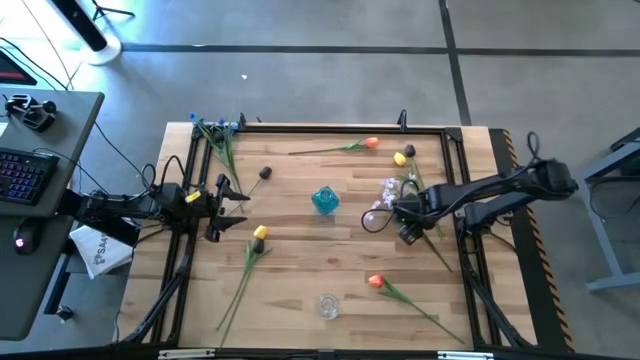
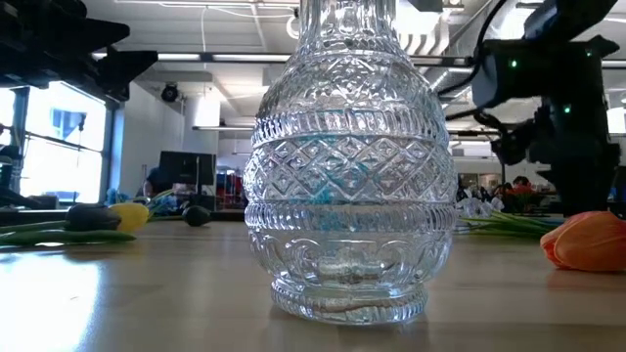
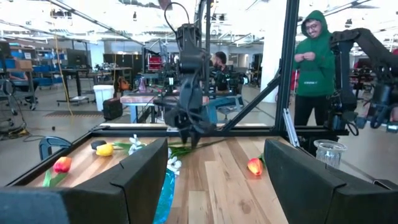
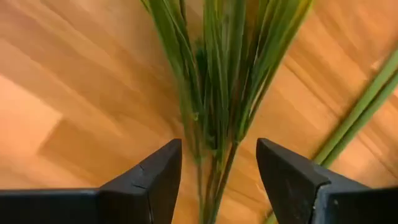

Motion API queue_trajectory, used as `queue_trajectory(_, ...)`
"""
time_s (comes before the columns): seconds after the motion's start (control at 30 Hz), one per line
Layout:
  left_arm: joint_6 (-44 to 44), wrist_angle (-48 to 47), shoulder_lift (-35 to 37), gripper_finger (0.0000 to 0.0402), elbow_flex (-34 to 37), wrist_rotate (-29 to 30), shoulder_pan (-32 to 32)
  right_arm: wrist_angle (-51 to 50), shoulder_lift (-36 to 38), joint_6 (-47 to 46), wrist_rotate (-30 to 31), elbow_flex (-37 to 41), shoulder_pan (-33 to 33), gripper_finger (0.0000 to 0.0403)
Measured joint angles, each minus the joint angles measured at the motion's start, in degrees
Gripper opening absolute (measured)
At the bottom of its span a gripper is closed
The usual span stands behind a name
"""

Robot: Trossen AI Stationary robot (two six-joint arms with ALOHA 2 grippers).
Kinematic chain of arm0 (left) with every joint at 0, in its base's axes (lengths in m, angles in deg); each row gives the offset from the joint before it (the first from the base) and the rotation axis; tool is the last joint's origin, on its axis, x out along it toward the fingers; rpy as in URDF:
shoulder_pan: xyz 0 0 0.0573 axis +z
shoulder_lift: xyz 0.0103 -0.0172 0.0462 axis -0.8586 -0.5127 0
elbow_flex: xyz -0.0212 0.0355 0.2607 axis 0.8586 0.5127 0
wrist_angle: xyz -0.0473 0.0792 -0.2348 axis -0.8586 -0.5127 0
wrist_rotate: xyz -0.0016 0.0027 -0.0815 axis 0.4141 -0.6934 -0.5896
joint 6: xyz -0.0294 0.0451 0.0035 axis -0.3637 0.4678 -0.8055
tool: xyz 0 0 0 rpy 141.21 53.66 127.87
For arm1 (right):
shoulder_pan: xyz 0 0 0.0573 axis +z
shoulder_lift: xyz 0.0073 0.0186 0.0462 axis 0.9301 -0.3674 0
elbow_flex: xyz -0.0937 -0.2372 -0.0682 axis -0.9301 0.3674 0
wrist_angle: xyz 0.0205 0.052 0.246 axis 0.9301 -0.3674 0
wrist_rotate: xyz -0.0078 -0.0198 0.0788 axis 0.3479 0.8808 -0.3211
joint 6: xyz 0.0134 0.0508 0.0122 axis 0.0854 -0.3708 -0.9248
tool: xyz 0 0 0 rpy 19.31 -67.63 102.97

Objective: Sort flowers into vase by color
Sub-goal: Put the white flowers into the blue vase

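Observation:
Flowers lie scattered flat on the wooden table [image 1: 300, 260]. There are orange tulips [image 1: 372, 143] [image 1: 376, 282], yellow tulips [image 1: 260, 233] [image 1: 400, 158], a white spray [image 1: 388, 190], a blue spray [image 1: 215, 127] and a dark bud [image 1: 266, 172]. A blue vase [image 1: 325, 200] stands mid-table and a clear glass vase [image 1: 329, 305] near the front edge. My right gripper [image 4: 217, 168] points down, open, its fingers on either side of the white spray's green stems [image 4: 217, 93] without touching them. My left gripper [image 3: 214, 180] waits open at the table's left.
A black frame [image 1: 455, 160] runs along the table's sides. A person in a green hoodie [image 3: 314, 62] stands beyond the table. A desk with a keyboard [image 1: 25, 170] sits left of the table. In the low view the clear vase [image 2: 347, 166] fills the middle.

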Motion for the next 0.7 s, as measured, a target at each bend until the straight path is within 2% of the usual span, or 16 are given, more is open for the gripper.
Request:
queue_trajectory(0.1,-0.1,0.0,0.0,0.0254,0.0,0.0,0.0,2.0,-2.7,1.4,-0.4,0.5,0.0,0.0187)
queue_trajectory(0.17,-0.3,0.0,0.0,0.0254,0.0,0.0,0.0,2.8,-4.2,2.5,-1.0,0.5,0.0,0.0161)
queue_trajectory(0.4,-1.4,-0.1,0.0,0.0254,0.0,0.0,0.0,4.3,-4.9,2.6,-0.9,0.5,0.1,0.0019)
queue_trajectory(0.53,-1.5,-0.1,0.0,0.0254,0.0,0.1,0.0,5.2,-1.4,1.2,0.0,0.8,0.1,0.0019)
queue_trajectory(0.7,-1.6,0.1,0.0,0.0254,0.0,0.4,0.0,7.9,7.1,0.3,5.8,0.7,0.0,0.0005)
